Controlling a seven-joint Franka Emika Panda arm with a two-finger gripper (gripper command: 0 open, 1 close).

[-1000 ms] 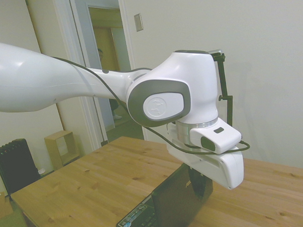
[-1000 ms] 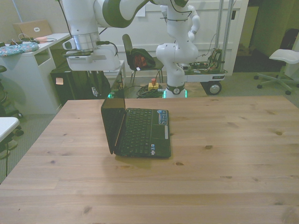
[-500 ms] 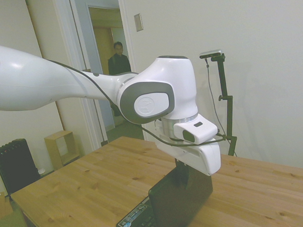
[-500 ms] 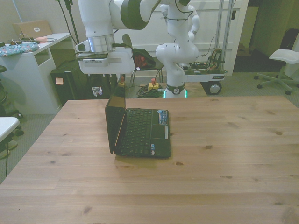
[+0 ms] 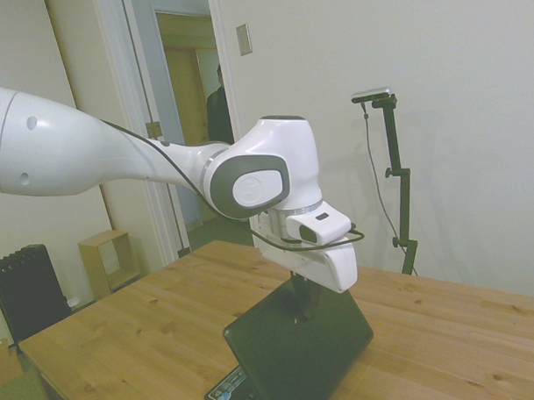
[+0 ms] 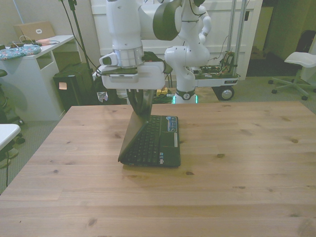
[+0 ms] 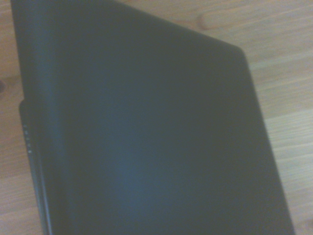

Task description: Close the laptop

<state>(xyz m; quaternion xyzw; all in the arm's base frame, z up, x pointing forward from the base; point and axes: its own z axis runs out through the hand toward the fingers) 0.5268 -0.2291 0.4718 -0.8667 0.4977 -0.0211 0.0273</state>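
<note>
Laptop [image 6: 157, 140] mid-table [image 6: 237, 173], lid tilted abt halfway down over keys. Gripper [image 5: 299, 311] pressing on lid back; fingers shut. Best: push down steady w/ the hinge arc, no sliding off lid edge.
</note>
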